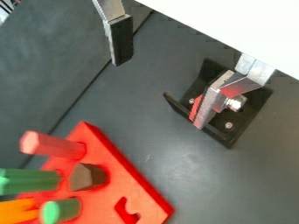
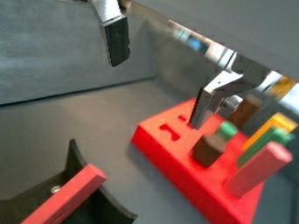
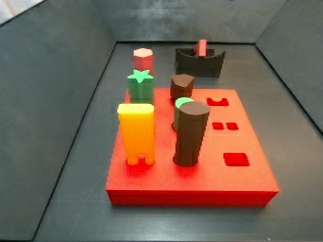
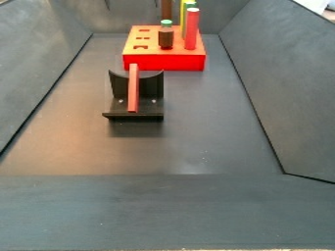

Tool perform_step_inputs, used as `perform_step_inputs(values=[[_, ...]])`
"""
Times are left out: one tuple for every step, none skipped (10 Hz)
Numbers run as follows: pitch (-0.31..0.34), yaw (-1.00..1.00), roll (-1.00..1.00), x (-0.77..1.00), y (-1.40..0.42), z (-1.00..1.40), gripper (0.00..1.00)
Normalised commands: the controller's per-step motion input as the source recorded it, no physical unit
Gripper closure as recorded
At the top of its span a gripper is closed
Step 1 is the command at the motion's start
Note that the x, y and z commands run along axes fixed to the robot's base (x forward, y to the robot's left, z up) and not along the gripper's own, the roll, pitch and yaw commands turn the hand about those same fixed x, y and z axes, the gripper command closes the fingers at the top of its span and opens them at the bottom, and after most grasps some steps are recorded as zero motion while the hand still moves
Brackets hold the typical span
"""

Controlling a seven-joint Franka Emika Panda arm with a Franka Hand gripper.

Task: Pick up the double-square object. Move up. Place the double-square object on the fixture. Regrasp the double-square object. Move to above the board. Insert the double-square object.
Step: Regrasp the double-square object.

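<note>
1. One slim red double-square object [image 4: 131, 90] rests on the dark grey-black fixture [image 4: 148, 99]; in a side view [image 3: 202, 49] it stands upright in the fixture [image 3: 198, 64], behind the board.
2. In both wrist views the gripper [image 1: 173, 63] [image 2: 162, 74] is empty and its jaws are wide apart; one flat silver finger with a dark pad [image 1: 117, 37] shows clearly, and nothing lies between the fingers.
3. The gripper does not show in the side views, so I cannot tell its place over the floor from them.
4. The large flat red board [image 3: 240, 180] lies apart from the fixture and carries a tall yellow block [image 3: 135, 134], a dark brown cylinder peg [image 3: 191, 133], a green star peg [image 3: 140, 85] and a pink-red hexagonal peg [image 3: 143, 59].
5. Two small square holes [image 3: 225, 125] in the board are open.
</note>
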Motion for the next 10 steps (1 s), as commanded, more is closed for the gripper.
perform_step_inputs(values=[[0.028,0.02,1.0,0.01,-0.03,-0.01,0.0],[0.028,0.02,1.0,0.0,0.01,0.02,0.0],[0.024,0.02,1.0,0.0,-0.04,0.01,0.0],[0.02,0.02,1.0,0.0,-0.04,0.0,0.0],[0.016,0.02,1.0,0.0,-0.03,0.0,0.0],[0.012,0.02,1.0,0.0,-0.02,0.0,0.0],[0.013,0.02,1.0,-0.01,-0.02,0.0,0.0],[0.015,0.03,1.0,-0.01,-0.02,0.01,0.0],[0.02,0.03,1.0,0.0,-0.02,0.01,0.0],[0.023,0.03,1.0,0.0,-0.02,0.01,0.0]])
